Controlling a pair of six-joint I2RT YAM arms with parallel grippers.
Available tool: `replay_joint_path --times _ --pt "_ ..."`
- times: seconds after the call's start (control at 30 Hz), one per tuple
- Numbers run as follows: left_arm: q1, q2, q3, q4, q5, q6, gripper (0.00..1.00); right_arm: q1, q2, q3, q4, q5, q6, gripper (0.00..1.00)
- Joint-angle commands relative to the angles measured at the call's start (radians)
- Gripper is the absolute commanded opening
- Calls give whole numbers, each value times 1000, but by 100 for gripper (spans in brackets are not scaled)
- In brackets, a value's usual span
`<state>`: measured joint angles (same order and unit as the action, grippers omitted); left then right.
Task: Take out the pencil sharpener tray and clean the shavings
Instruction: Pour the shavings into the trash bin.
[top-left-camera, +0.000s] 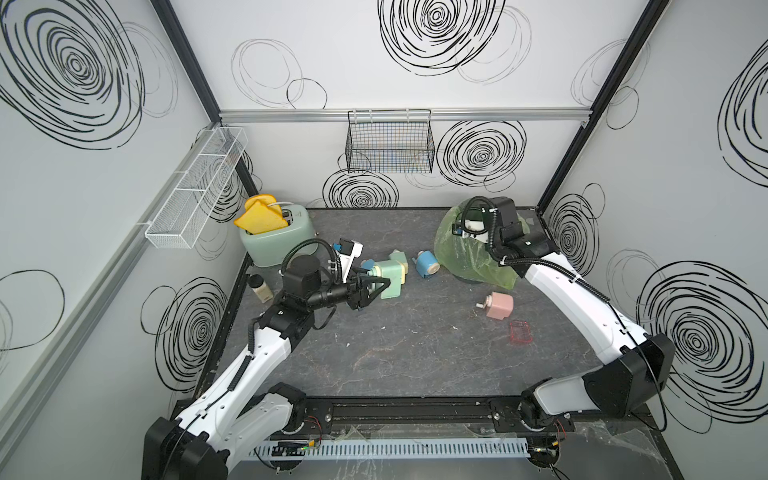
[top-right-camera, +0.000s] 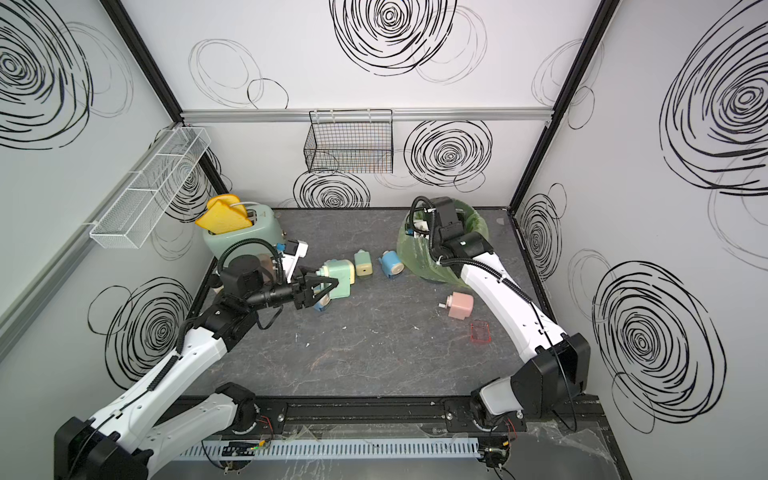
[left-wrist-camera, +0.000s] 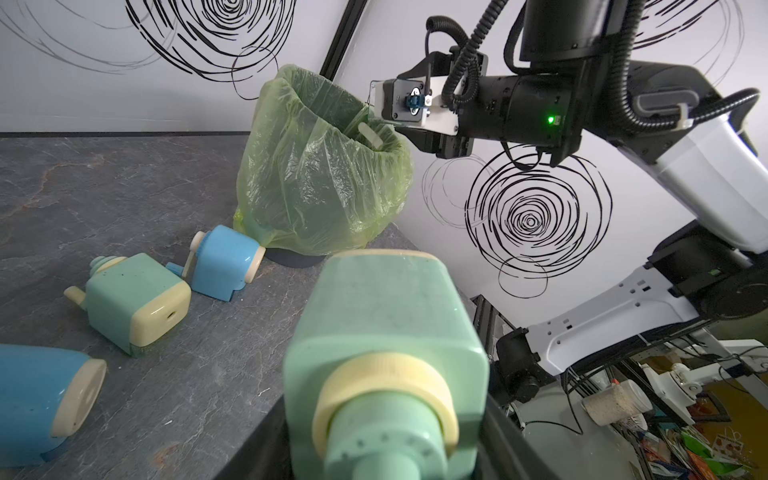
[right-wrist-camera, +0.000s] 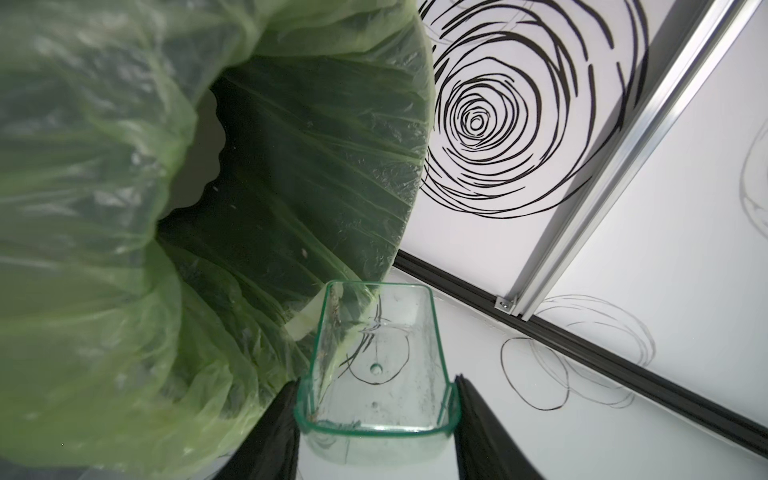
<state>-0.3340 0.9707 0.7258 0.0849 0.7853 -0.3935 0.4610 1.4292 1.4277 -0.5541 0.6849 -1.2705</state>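
as my right claw (right-wrist-camera: 376, 380) clamps the clear tray (right-wrist-camera: 386, 332) beside the green bin bag (right-wrist-camera: 124, 208), my left claw (top-left-camera: 379, 289) grips a mint pencil sharpener (left-wrist-camera: 386, 324).

soft, even white light fills both top views; the walls (top-left-camera: 374, 62) read bright and the dark table (top-left-camera: 415, 365) carries only faint shadows. straight lines stay straight toward the frame edges. in the left wrist view the close green sharpener (left-wrist-camera: 386, 353) is blurred; in the right wrist view the bag (right-wrist-camera: 104, 249) is soft, the clear tray (right-wrist-camera: 374, 374) sharper.
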Motion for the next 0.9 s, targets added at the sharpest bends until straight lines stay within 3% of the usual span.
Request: replay_joint_path --times 0.0,0.13,0.3,0.57,0.87 --pt "12 -4 -2 87 20 -7 12 -6 -32 51 5 -63 98 29" --pt "19 -4 0 85 20 -7 12 -19 -59 69 5 -169 245 27" --pt "21 -4 -2 107 40 -23 12 -64 -167 -32 122 -305 418 27" --pt "18 6 9 140 68 -64 12 -213 -388 -242 291 -692 676 29" --pt "-7 6 -3 404 227 -224 11 -229 -582 -447 360 -1209 850 31"
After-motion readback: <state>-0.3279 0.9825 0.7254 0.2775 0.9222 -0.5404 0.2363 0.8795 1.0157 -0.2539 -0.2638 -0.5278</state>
